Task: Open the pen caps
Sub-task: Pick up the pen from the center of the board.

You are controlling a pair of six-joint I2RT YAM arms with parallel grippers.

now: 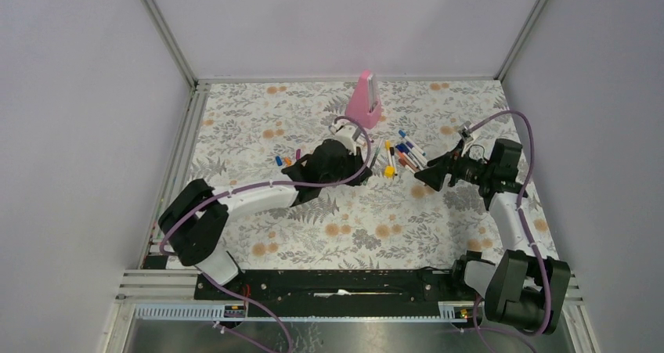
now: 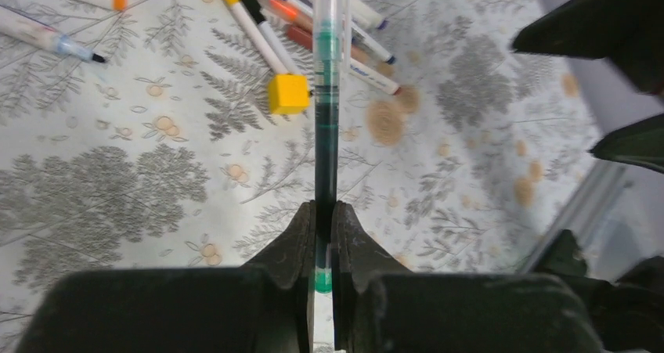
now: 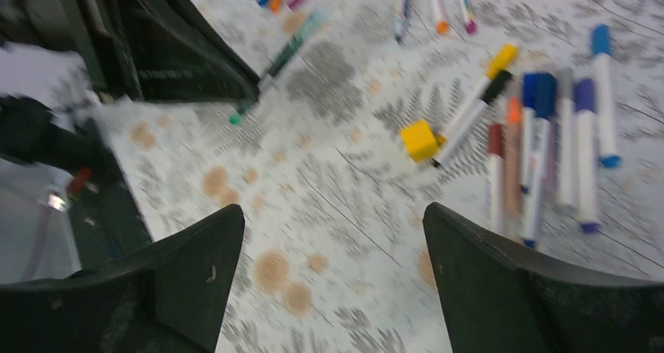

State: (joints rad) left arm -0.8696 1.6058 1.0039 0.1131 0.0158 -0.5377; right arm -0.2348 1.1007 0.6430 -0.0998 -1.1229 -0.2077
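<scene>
Currently the left gripper is clamped shut on a green pen, pinched close to its green end. The rest of the barrel runs straight ahead out of the jaws. Cannot tell which end carries the cap.

Just past the jaws, left of the barrel, sits a yellow block. Beyond it is the pile of pens, most with pen caps on.

The right gripper is spread wide, holds nothing, and faces the left one. The green pen lies ahead and to its left, long axis slanting away.

Judgement: the right arm is free and nearer the pen's free end, so the pull should follow that axis.

Loose caps lie behind the left gripper.
</scene>
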